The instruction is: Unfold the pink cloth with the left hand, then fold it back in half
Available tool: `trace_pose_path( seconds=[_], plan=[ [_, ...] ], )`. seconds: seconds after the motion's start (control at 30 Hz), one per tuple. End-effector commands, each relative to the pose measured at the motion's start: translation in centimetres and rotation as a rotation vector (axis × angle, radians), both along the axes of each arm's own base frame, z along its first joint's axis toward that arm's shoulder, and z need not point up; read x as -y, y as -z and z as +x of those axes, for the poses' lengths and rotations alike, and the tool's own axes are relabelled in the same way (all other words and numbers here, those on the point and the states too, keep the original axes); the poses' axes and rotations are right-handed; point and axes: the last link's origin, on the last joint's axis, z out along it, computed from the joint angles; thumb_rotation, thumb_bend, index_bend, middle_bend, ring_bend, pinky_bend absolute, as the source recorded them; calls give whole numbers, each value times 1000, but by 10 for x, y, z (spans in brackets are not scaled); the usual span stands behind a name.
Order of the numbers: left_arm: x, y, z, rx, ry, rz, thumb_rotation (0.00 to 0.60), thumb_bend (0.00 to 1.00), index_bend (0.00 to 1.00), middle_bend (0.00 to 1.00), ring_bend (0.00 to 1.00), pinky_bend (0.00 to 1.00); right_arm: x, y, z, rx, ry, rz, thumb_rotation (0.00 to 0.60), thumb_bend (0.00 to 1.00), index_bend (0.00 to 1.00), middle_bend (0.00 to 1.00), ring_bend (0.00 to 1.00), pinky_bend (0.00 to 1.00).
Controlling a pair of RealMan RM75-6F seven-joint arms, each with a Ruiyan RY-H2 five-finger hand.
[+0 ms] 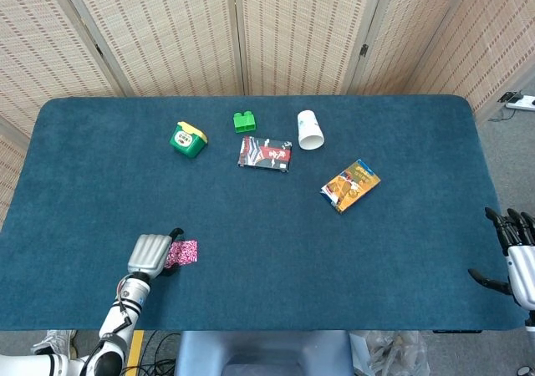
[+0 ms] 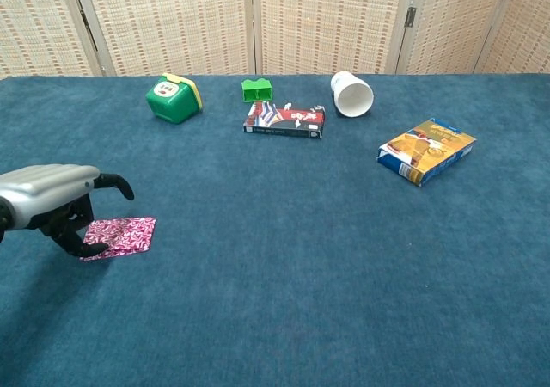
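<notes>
Two hands show in the head view. The left hand (image 1: 152, 251) sits low near the front edge of the blue table (image 1: 401, 142), its silver back facing up, and the folded pink cloth (image 1: 184, 251) lies flat just beside it, on the side toward the table's middle. From above I cannot tell whether the dark fingers touch the cloth. The right hand (image 1: 517, 255) hangs off the table's far right edge, fingers spread apart and holding nothing. Further back stand a green container with a yellow lid (image 1: 188, 139), a green building block (image 1: 244, 122), a white paper cup (image 1: 309, 129) lying on its side, a dark snack packet (image 1: 265, 154) lying flat, and an orange box (image 1: 350, 185) set apart to the right.

In the chest view the left hand (image 2: 56, 205) is at the left edge, fingers loosely curled and parted. One finger points out above the pink cloth (image 2: 122, 236), apart from it, while the lower fingertips (image 2: 86, 248) rest at the cloth's near-left corner. The hand grips nothing; the cloth lies flat on the table (image 2: 301, 301) as a small folded rectangle. Behind are the green container (image 2: 174, 97), the block (image 2: 255, 89), the packet (image 2: 285, 119), the cup (image 2: 352, 93) and the orange box (image 2: 425, 150). The right hand is out of this view.
</notes>
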Motion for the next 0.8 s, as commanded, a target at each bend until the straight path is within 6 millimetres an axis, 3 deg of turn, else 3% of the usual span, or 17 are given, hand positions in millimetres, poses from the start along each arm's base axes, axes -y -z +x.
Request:
trace_pose_path(
  seconds=[0.03, 0.2, 0.33, 0.4, 0.57, 0.63, 0.8],
  plan=[
    [-8, -15, 2, 35, 11, 64, 600, 347, 219, 977, 963, 1000, 0, -1, 0, -2, 0, -2, 600, 0, 47, 199, 15, 0],
    [-25, -47, -7, 60, 4, 192, 600, 346, 236, 939, 906, 999, 0, -2, 0, -7, 4, -1, 600, 0, 46, 199, 15, 1],
    [-33, -72, -24, 71, -22, 262, 600, 346, 263, 814, 745, 952, 2, -1, 1, -14, 5, 8, 600, 0, 46, 199, 15, 21],
    [-33, -85, -34, 71, -27, 293, 600, 346, 275, 751, 669, 883, 3, 0, 1, -14, 3, 12, 600, 0, 46, 199, 15, 21],
    [-24, -106, -60, 64, -12, 361, 600, 346, 280, 517, 375, 573, 6, 3, 0, 0, 3, 21, 600, 0, 47, 199, 15, 21],
    [-19, -113, -68, 59, -10, 383, 600, 346, 281, 488, 354, 515, 8, 5, -1, 2, 4, 28, 600, 0, 47, 199, 14, 21],
    [3, -129, -80, 64, 6, 442, 600, 346, 281, 474, 352, 483, 10, 7, 0, 1, 2, 30, 600, 0, 47, 198, 15, 36]
  ],
)
